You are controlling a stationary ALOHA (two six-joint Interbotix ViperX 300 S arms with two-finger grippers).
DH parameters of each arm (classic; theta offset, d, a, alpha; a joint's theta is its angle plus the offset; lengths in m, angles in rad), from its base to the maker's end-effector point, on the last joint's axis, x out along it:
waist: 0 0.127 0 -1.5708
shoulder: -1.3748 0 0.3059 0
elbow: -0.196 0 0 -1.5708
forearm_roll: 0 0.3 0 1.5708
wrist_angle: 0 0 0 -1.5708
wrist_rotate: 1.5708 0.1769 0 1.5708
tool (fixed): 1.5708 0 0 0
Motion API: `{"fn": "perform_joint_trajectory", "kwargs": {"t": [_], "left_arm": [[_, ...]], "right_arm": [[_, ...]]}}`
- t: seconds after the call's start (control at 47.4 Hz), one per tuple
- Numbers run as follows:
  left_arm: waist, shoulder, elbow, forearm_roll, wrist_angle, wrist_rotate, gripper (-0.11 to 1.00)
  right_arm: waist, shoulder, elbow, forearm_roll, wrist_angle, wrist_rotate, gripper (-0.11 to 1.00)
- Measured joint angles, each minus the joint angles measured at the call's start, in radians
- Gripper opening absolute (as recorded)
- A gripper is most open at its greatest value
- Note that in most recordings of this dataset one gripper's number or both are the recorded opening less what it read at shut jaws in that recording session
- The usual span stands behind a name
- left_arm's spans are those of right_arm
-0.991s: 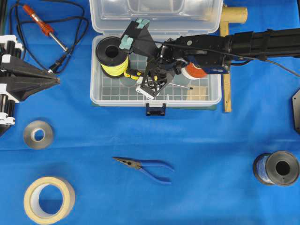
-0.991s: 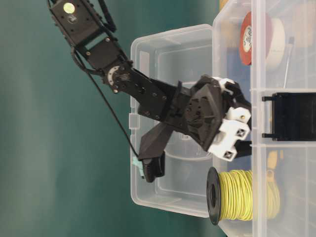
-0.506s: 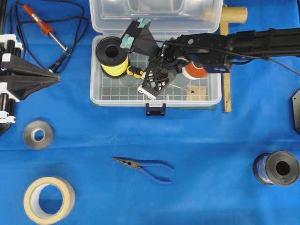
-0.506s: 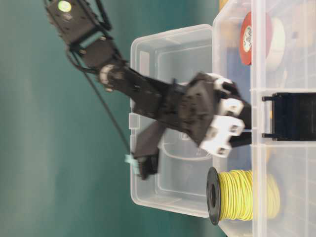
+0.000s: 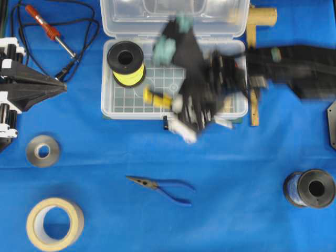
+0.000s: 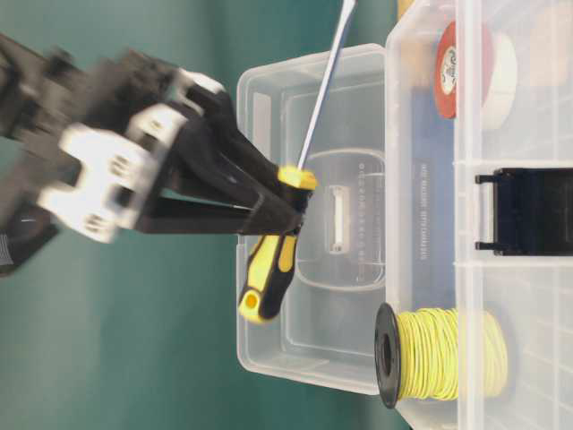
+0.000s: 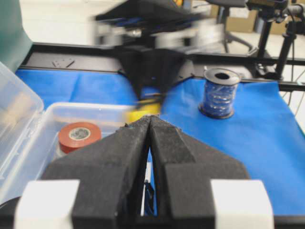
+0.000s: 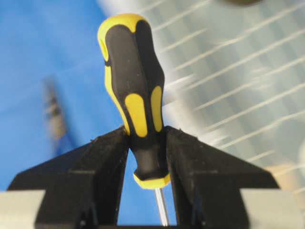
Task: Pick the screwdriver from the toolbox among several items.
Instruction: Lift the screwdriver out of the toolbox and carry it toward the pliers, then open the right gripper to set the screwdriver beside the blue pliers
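The screwdriver point(image 5: 157, 98), with a yellow-and-black handle point(image 8: 133, 90) and a thin silver shaft, is gripped low on its handle by my right gripper point(image 8: 147, 131). In the table-level view the gripper point(image 6: 286, 210) holds the screwdriver point(image 6: 269, 269) in the air above the toolbox. In the overhead view the blurred right gripper point(image 5: 176, 102) is over the front of the clear toolbox point(image 5: 107, 113). The yellow wire spool point(image 5: 126, 63) and the red tape roll point(image 6: 461, 67) lie in the toolbox. My left gripper point(image 5: 64, 88) is shut and empty, left of the toolbox, and it also shows in the left wrist view point(image 7: 150, 118).
Blue-handled pliers point(image 5: 163, 186) lie in front of the toolbox. An orange soldering iron point(image 5: 47, 26) with a black cord is at the back left. A grey roll point(image 5: 43, 150) and a tan tape roll point(image 5: 55, 223) sit front left. A blue wire spool point(image 5: 310, 188) is front right.
My right gripper has risen out of the toolbox with the screwdriver in it and swung toward the box's front edge; it is motion-blurred. The left arm has not moved.
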Motion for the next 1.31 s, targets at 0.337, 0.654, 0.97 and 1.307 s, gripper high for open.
{"fn": "perform_joint_trajectory", "kwargs": {"t": [0.337, 0.654, 0.97, 1.307], "left_arm": [[0.006, 0.000, 0.000, -0.002, 0.000, 0.000, 0.00], [0.006, 0.000, 0.000, -0.002, 0.002, -0.002, 0.00], [0.008, -0.006, 0.006, -0.002, 0.002, 0.000, 0.00], [0.009, -0.025, 0.014, -0.002, 0.026, -0.002, 0.00]], "right_arm": [[0.186, 0.212, -0.095, -0.170, -0.028, 0.204, 0.26], [0.189, 0.420, -0.170, -0.173, -0.037, 0.206, 0.26], [0.178, 0.477, -0.161, -0.156, -0.135, 0.204, 0.26], [0.170, 0.469, -0.152, -0.141, -0.081, 0.196, 0.81]]}}
